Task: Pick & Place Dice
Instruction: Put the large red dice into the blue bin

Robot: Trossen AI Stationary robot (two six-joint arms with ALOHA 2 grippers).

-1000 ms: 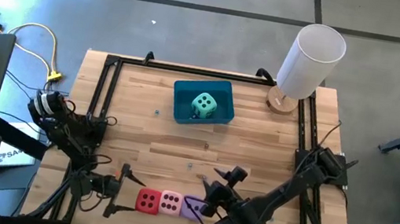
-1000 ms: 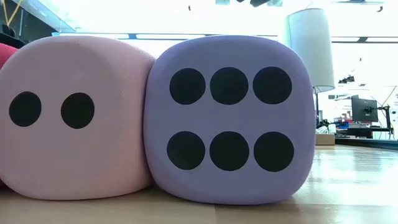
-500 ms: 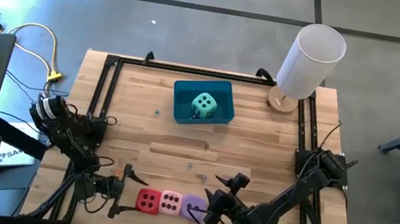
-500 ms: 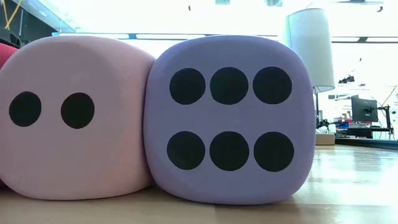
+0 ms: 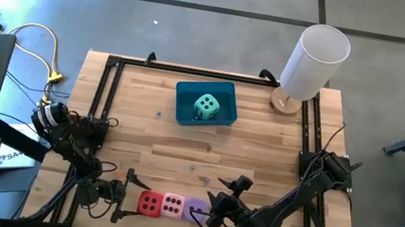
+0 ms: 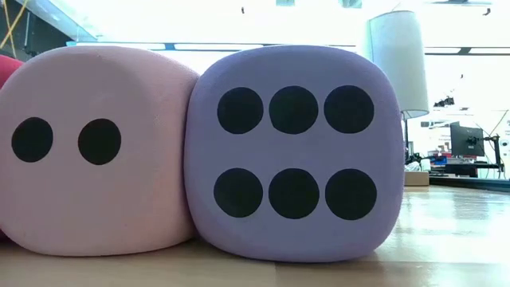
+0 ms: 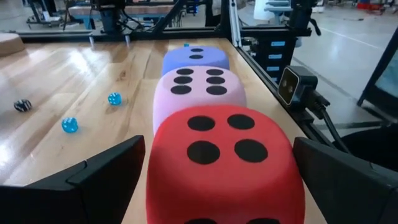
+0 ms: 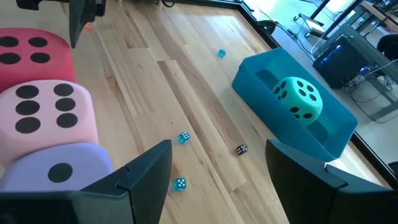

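Three dice stand in a touching row near the table's near edge: red, pink and purple. The teal-green die lies inside the blue bin at the far middle. My left gripper is open and low at the row's left end. Its fingers stand on either side of the red die without touching it. My right gripper is open and hangs above the table just right of the purple die.
A white cylinder on a wooden base stands at the far right corner. Black rails frame the tabletop. A few tiny dice lie on the wood between the row and the bin. A small camera sits on the near rail.
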